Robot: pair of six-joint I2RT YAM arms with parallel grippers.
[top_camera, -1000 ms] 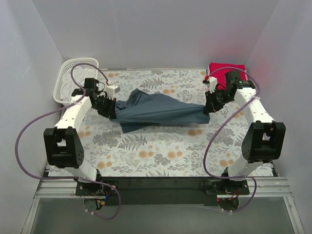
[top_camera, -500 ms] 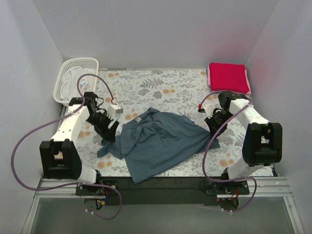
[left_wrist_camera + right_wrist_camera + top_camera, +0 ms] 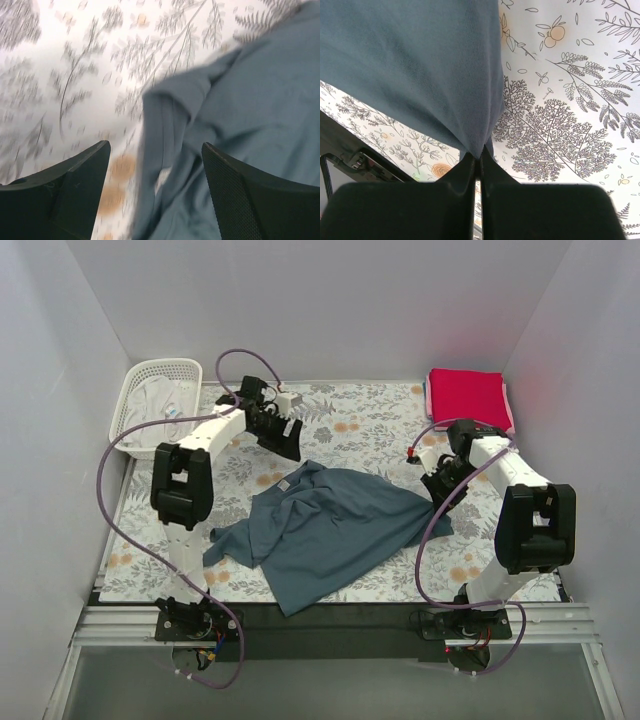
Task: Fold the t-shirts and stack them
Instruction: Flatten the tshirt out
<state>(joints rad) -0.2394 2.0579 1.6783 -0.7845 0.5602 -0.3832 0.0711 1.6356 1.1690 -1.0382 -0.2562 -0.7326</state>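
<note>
A dark slate blue t-shirt (image 3: 330,530) lies rumpled on the floral cloth, spread toward the near edge. My right gripper (image 3: 441,496) is shut on its right edge; in the right wrist view the blue cloth (image 3: 420,60) is pinched at the fingertips of that gripper (image 3: 479,157). My left gripper (image 3: 286,441) hovers open behind the shirt's collar, holding nothing. In the blurred left wrist view a fold of the shirt (image 3: 250,100) lies below that open gripper (image 3: 156,147). A folded crimson red t-shirt (image 3: 468,397) sits at the back right, with a pale pink edge (image 3: 511,416) under it.
A white lattice basket (image 3: 140,390) stands at the back left with pale cloth inside. The grey-and-orange floral cloth (image 3: 370,430) covers the table. White walls close in the back and both sides. The arm bases stand on a black rail (image 3: 330,620) at the near edge.
The blue shirt, held up stretched between both grippers, was brought down and forward onto the table. My left gripper opened, let it go and swung to the back; the right stays shut on it.
</note>
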